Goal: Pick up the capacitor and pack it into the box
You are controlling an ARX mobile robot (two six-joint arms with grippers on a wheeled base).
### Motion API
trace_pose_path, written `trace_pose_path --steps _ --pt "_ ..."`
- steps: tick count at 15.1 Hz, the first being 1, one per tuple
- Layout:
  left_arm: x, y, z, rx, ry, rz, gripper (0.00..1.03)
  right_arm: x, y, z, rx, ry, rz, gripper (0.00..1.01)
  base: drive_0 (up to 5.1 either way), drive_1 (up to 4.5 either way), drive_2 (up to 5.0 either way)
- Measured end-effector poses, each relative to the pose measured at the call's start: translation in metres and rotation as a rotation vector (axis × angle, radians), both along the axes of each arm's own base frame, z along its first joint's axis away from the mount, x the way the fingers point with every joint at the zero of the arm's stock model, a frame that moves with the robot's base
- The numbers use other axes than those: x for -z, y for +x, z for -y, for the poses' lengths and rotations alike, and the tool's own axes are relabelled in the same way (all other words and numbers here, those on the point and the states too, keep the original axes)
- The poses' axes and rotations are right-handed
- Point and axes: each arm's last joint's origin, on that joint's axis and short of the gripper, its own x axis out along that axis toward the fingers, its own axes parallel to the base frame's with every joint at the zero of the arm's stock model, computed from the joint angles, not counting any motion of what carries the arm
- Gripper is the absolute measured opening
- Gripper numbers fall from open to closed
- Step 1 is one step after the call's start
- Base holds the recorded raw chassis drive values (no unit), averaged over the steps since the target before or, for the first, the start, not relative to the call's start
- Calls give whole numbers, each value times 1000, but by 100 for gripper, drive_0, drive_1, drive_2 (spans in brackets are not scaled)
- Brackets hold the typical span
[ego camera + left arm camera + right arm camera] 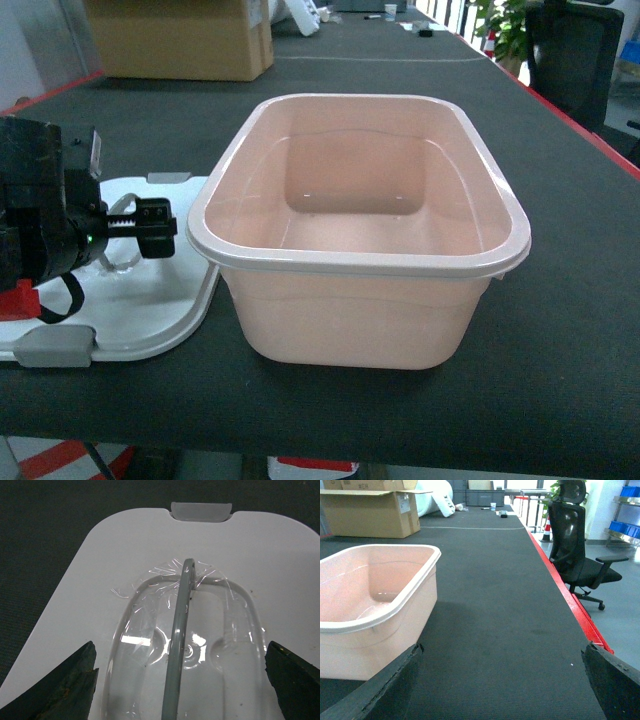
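Pink box [360,250] sits lengthwise away from the camera on the surface [560,330], lid [150,300] touching its left. Left hand [180,680] gapes, holding nothing; right hand [500,680] likewise.

black office chair [580,555] beside red-edged dark table [510,605], grey floor.
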Motion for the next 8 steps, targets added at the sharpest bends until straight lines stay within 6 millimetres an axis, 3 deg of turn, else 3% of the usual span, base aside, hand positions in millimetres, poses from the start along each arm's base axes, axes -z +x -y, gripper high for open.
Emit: trace_pose_path --steps 2,8 --pt "11 1 -3 7 8 -34 72 0 0 0 0 0 0 98 0 0 0" --pt "9 0 -13 -10 19 -17 14 0 0 0 0 0 0 98 0 0 0"
